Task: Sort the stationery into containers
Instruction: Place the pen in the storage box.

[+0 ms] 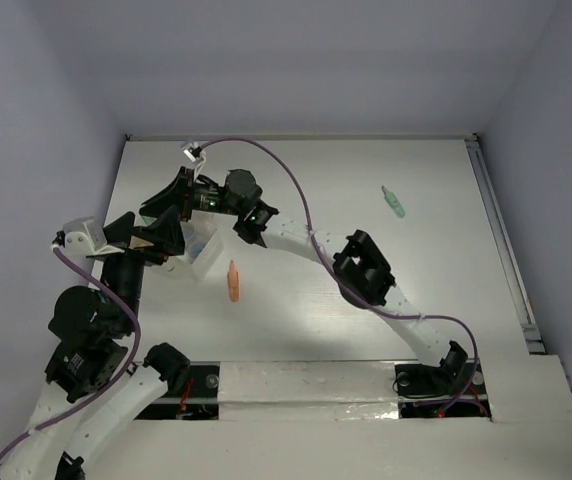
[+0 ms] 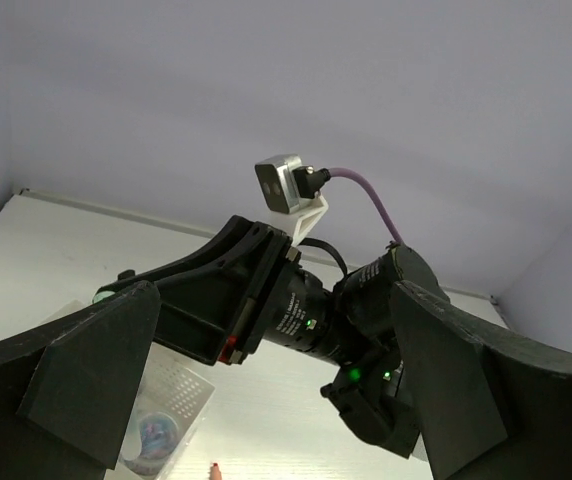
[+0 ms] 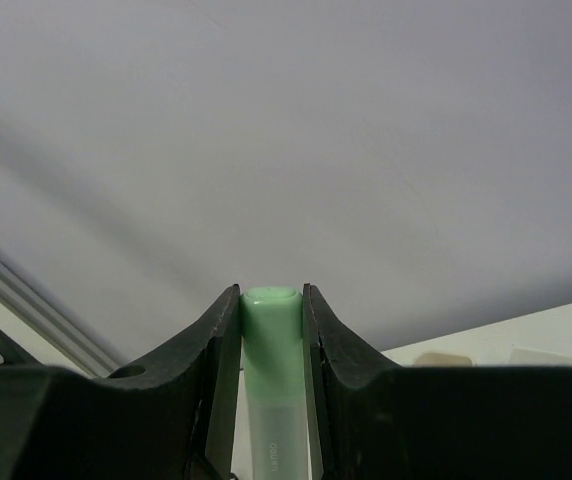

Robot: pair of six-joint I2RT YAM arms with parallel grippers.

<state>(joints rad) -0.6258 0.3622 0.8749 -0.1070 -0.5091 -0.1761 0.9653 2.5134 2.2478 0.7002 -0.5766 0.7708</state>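
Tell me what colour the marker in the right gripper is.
The marker has a pale green cap on a whitish barrel; the right wrist view shows it best.

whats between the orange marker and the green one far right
Top view: only the right arm crosses over that stretch; the tabletop itself is bare there.

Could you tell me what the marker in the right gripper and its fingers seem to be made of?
The marker looks plastic: smooth pale green cap with soft sheen, frosted whitish barrel. The fingers seem matte black plastic, possibly printed; no glare shows.
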